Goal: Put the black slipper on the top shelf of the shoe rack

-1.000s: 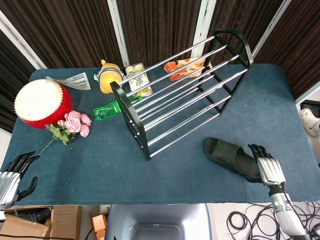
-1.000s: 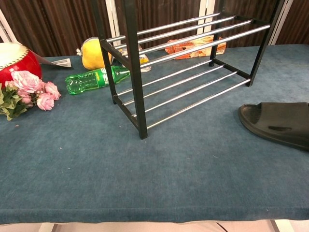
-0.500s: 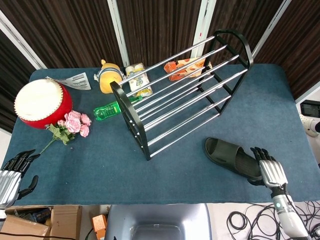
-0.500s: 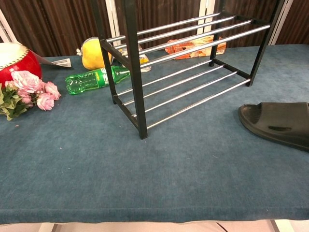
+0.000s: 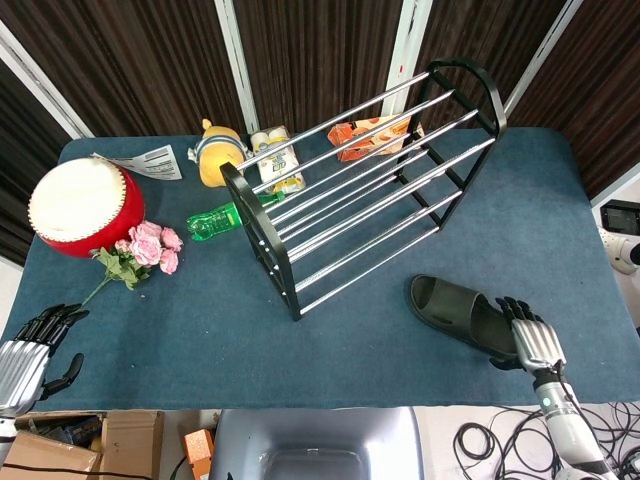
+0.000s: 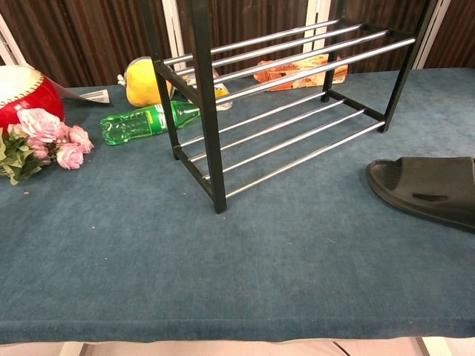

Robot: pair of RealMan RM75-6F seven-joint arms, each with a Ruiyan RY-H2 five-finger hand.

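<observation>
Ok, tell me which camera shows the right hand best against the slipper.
The head view. It shows the right hand from above, fingers spread at the heel end of the black slipper, which lies flat on the table. The chest view shows only the slipper, cut off at the frame edge; the hand is out of frame.

Shiny chrome metal bars on the shoe rack (image 5: 365, 170), matt black end frames; matt rubbery black slipper (image 5: 460, 314) at 4 o'clock of it; napped blue cloth over the table (image 5: 200, 330); glossy green plastic bottle (image 5: 225, 217); silvery metal right hand (image 5: 530, 338)
</observation>
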